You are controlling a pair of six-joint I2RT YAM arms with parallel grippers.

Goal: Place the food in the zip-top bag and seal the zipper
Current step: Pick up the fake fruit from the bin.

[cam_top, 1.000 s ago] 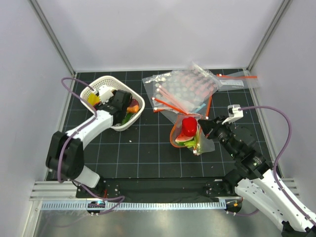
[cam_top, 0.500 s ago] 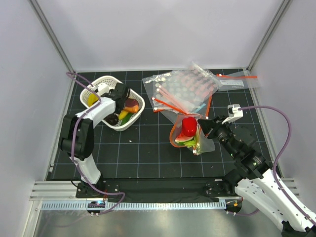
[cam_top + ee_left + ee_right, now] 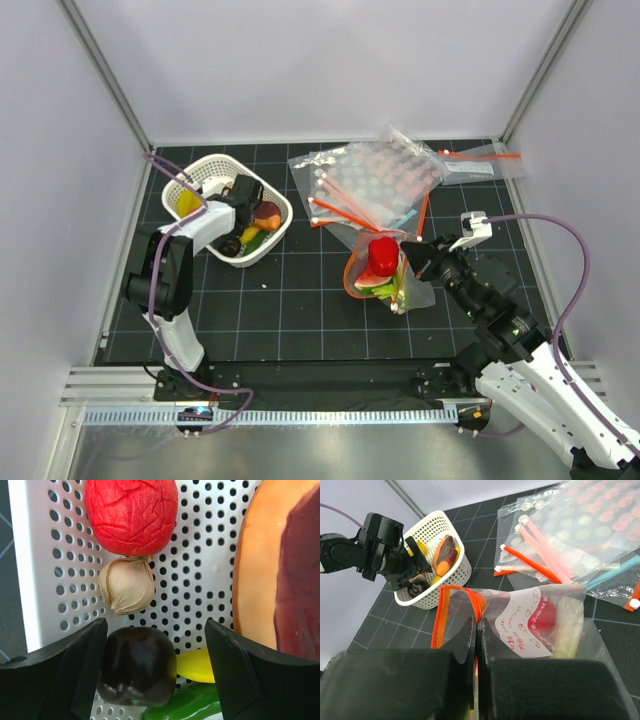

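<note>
The zip-top bag (image 3: 398, 272) stands on the black table (image 3: 300, 310), right of the middle, with its mouth open. Inside it are a red fruit (image 3: 381, 254), a watermelon wedge (image 3: 370, 288) and a green stalk (image 3: 390, 293). The orange zipper (image 3: 439, 615) is not pressed together. The right gripper (image 3: 476, 632) has its fingers closed tight on the bag's plastic near the mouth. Behind the bag lies a pile of spare bags (image 3: 385, 180). To the left, well apart, the left gripper (image 3: 156, 640) is inside the white basket (image 3: 197, 166), fingers wide apart around a dark round fruit (image 3: 136, 666), not squeezing it.
</note>
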